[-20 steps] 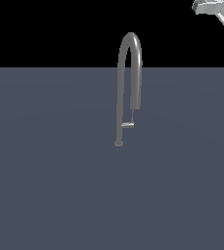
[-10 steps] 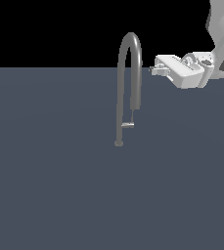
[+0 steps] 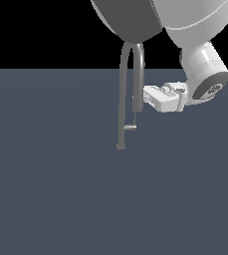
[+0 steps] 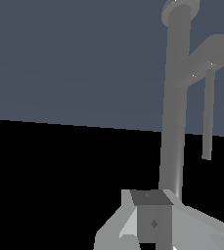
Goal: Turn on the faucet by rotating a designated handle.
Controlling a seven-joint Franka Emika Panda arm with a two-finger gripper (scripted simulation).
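Handle [image 3: 130, 127] lay below and left of my gripper [image 3: 146, 95] beside the faucet [image 3: 122, 99]; finger state indeterminable.

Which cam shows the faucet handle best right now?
The exterior view. The handle shows there as a short light lever on its thin stem, below the spout end of the faucet, with the hand higher up beside the pipe. The wrist view shows the pipe and a thin stem, but no clear lever.
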